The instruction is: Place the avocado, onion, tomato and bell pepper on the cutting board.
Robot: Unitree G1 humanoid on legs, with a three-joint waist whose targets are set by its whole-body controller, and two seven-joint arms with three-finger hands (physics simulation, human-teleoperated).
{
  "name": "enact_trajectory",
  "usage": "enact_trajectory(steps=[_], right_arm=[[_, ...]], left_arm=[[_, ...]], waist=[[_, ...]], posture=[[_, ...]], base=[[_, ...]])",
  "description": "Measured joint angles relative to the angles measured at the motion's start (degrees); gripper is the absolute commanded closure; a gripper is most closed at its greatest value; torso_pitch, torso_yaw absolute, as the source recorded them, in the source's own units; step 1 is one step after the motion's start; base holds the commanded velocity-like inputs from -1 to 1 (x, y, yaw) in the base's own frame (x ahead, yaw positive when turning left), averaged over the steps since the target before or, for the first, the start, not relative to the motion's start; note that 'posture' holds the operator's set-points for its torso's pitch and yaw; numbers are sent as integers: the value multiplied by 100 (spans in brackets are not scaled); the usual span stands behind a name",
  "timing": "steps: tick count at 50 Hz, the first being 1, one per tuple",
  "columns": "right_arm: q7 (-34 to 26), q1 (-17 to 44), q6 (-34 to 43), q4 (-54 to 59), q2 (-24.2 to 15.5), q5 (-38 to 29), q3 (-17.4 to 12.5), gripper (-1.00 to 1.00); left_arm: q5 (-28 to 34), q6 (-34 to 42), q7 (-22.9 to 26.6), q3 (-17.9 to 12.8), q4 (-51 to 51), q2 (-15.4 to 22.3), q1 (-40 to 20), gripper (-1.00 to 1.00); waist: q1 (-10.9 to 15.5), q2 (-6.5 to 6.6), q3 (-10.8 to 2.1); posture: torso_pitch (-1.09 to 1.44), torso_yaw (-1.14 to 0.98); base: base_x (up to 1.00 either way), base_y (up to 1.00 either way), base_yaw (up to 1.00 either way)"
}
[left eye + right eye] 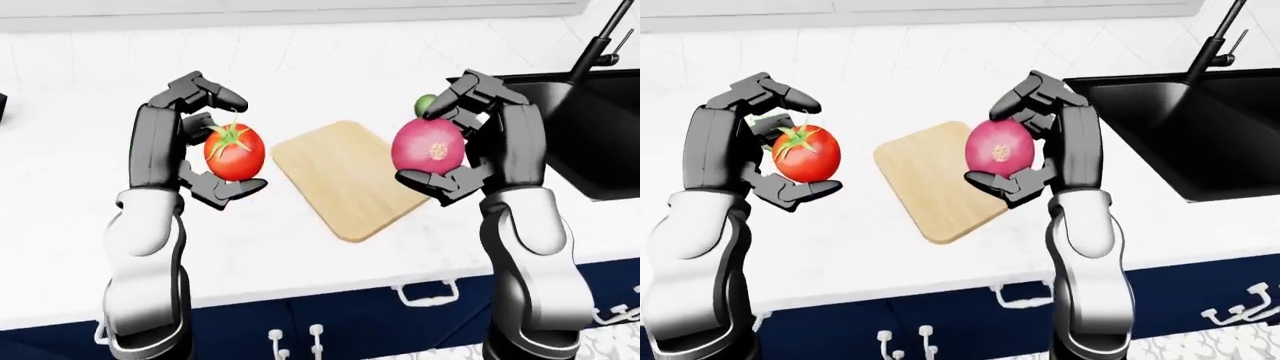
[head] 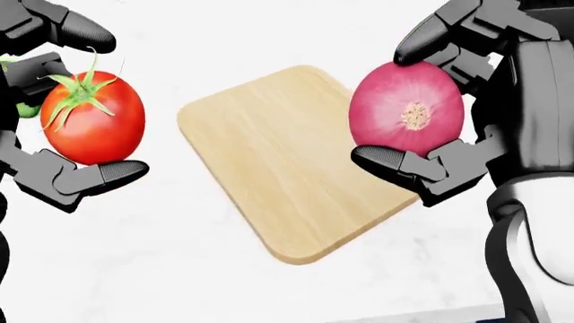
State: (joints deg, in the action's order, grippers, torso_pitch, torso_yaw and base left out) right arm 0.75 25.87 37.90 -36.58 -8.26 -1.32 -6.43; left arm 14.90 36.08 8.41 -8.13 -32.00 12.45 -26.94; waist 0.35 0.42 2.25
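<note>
A white counter fills all views; only the eye views show the black sink with its faucet at the right and the dark cabinet fronts below. A bare wooden cutting board lies on the counter between the raised hands. The onion is gripped in the right hand, the tomato in the left hand, both held above the counter beside the board. A small green avocado is glimpsed behind the right hand's fingers in the left-eye view only.
</note>
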Motion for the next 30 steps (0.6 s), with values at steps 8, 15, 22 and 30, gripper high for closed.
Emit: enact_trajectory(steps=[8, 15, 22, 30], right_arm=[[3, 14, -53, 126, 54, -64, 107, 100], [72, 48, -5, 109, 125, 109, -9, 100], [244, 15, 89, 195, 93, 351, 35, 100], [248, 125, -216, -34, -18, 260, 73, 100]], left_arm=[[19, -148, -88, -121, 7, 31, -12, 100], [36, -151, -131, -48, 230, -20, 46, 100], [52, -148, -143, -100, 221, -10, 79, 100], [45, -350, -185, -112, 25, 18, -73, 100]], waist=[[-63, 16, -48], [-8, -124, -23], [45, 186, 7], [136, -284, -8]], posture=[[0, 0], [0, 0], [0, 0], [0, 0]], base=[[0, 0, 3], [0, 0, 0], [20, -22, 0], [12, -13, 0]])
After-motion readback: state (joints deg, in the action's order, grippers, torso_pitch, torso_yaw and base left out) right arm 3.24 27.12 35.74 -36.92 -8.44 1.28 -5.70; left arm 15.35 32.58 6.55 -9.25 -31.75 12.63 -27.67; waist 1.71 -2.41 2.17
